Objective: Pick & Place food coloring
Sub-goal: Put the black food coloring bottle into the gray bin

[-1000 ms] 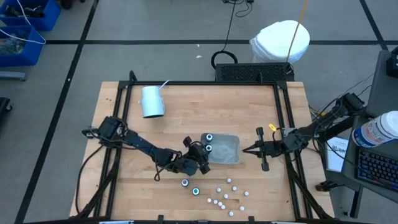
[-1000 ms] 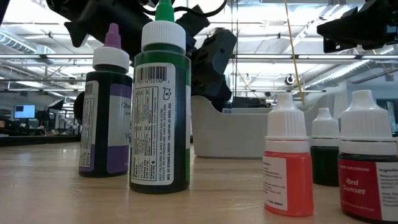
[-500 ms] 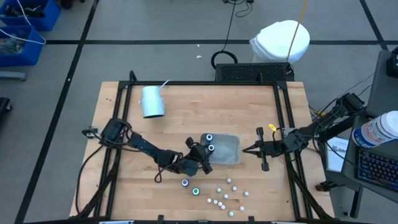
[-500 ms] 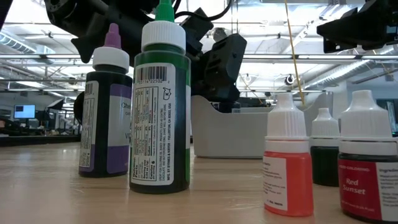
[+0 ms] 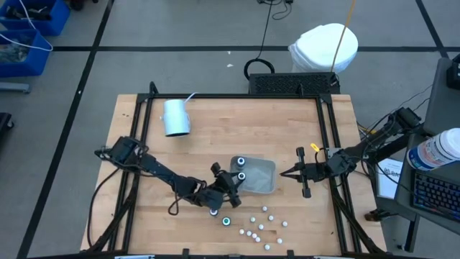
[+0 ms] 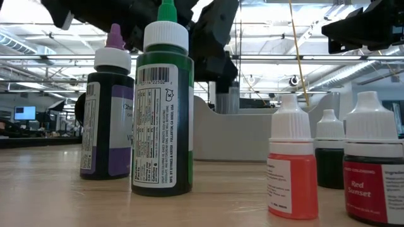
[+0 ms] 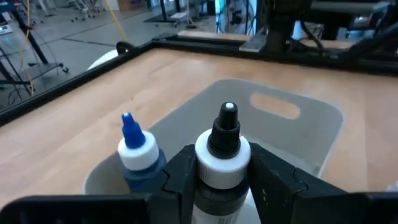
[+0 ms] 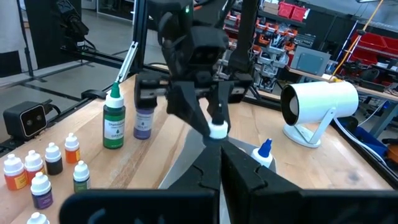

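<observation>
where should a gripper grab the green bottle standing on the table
Grip the green bottle across its straight round body, below the white cap, coming down from above. It stands upright with the purple bottle close beside it, so the fingers should close across the sides that are clear of that neighbour.

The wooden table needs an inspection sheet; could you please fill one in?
Surface: light wooden table, nothing spilled that shows.
Job's things: blue-tipped bottle standing in translucent grey tray; tall green bottle and purple bottle upright outside it; small white-capped bottles clustered nearby.
Clutter: pale cylindrical object at the far left.
End effectors: left end effector shut on black-tipped white-capped bottle over the tray; right end effector shut, empty, beside the tray.
Cables: black cables at the left arm's base.
Surroundings: white bag on the floor.
</observation>
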Robot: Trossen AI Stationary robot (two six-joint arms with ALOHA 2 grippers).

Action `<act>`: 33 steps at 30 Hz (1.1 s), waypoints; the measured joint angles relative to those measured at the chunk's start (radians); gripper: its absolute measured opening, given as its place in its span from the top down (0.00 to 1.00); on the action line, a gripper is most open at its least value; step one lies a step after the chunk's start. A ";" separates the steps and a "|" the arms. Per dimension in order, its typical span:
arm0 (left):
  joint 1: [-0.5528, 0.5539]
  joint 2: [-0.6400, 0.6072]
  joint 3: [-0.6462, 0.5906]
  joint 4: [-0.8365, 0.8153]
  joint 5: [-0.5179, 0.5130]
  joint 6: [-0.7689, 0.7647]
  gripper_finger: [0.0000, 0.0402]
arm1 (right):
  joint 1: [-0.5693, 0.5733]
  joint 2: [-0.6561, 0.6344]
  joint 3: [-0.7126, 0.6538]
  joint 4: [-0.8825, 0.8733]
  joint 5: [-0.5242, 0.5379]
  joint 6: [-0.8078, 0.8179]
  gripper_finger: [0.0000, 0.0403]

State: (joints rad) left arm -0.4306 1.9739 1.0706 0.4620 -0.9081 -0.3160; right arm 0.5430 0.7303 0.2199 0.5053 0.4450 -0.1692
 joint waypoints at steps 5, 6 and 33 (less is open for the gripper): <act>-0.004 0.001 0.000 -0.057 -0.005 -0.023 0.68 | 0.000 0.000 0.000 0.000 0.000 0.000 1.00; -0.001 0.001 0.000 -0.084 -0.008 -0.046 0.68 | 0.000 0.000 0.000 0.000 0.000 0.000 1.00; 0.005 0.001 0.000 -0.199 0.010 -0.138 0.55 | 0.000 0.000 0.000 0.000 0.000 0.000 1.00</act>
State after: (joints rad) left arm -0.4259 1.9751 1.0710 0.2633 -0.8983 -0.4541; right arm 0.5430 0.7303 0.2199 0.5056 0.4448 -0.1691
